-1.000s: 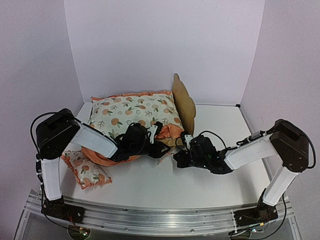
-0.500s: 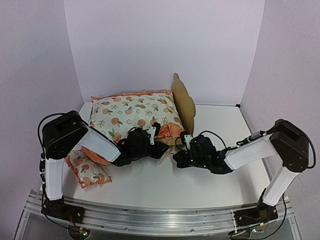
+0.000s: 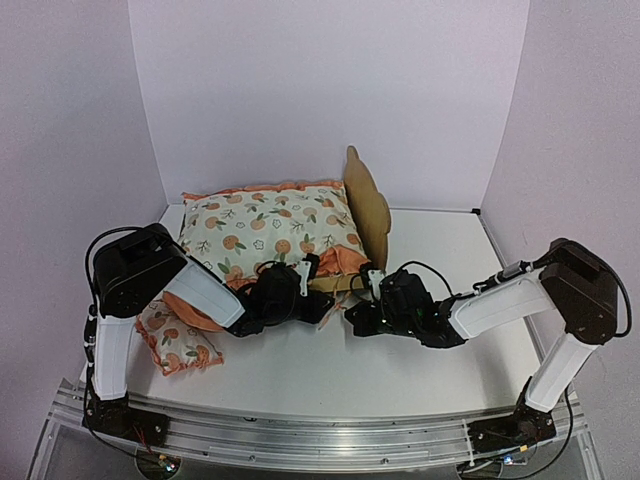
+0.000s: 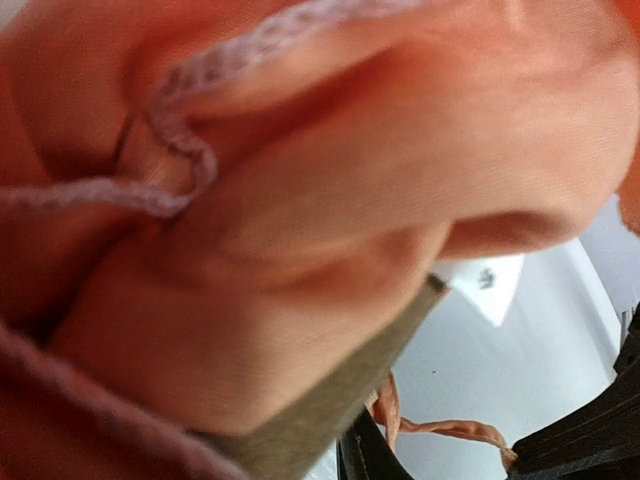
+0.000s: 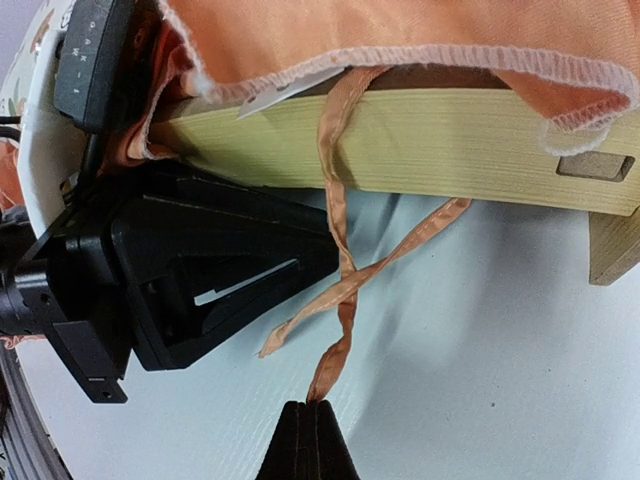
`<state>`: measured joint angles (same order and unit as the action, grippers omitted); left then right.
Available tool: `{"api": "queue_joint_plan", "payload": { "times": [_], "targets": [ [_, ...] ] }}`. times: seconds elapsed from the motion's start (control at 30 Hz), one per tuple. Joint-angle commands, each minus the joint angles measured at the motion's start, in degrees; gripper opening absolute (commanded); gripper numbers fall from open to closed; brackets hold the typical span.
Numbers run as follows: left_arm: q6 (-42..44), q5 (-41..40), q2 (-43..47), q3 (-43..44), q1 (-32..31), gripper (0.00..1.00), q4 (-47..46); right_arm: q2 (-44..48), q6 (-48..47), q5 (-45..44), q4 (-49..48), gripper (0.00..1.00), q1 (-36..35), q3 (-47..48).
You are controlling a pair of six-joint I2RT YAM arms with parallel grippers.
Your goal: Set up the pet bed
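Note:
The pet bed is a plywood frame, its ear-shaped headboard standing behind the arms and its side rail close up in the right wrist view. A fruit-print cushion with an orange ruffle lies on it. My left gripper is part open beside the ribbons, below the rail. Orange fabric fills its camera, with one black finger under the rail edge. My right gripper is shut on the end of a thin orange tie ribbon hanging from the cushion.
A small matching pillow lies on the table at the near left, by the left arm. A second ribbon crosses the held one. A white label hangs off the cushion edge. White walls close in the back and both sides.
My left arm has lowered its gripper a little, and its jaws have closed partway. The right arm holds still.

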<state>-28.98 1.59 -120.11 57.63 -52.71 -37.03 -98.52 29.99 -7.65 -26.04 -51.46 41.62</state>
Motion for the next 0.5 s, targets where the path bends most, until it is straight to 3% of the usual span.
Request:
{"api": "queue_joint_plan", "payload": {
  "times": [0.0,0.13,0.23,0.47],
  "targets": [
    [2.2,4.6,0.2,0.9,0.9,0.25,-6.0,1.1,0.1,0.7,-1.3,0.0,0.4,0.5],
    [4.5,9.0,2.4,-0.4,0.9,0.33,-8.8,1.0,0.3,0.9,-1.3,0.0,0.4,0.6],
    [4.3,6.8,3.4,-1.7,0.9,0.4,-9.2,1.0,0.3,0.8,-1.3,0.0,0.5,0.6],
    [1.9,0.8,0.3,1.6,0.9,0.35,-5.5,0.4,0.3,1.3,-1.3,0.0,0.6,1.0]
  ]
}}
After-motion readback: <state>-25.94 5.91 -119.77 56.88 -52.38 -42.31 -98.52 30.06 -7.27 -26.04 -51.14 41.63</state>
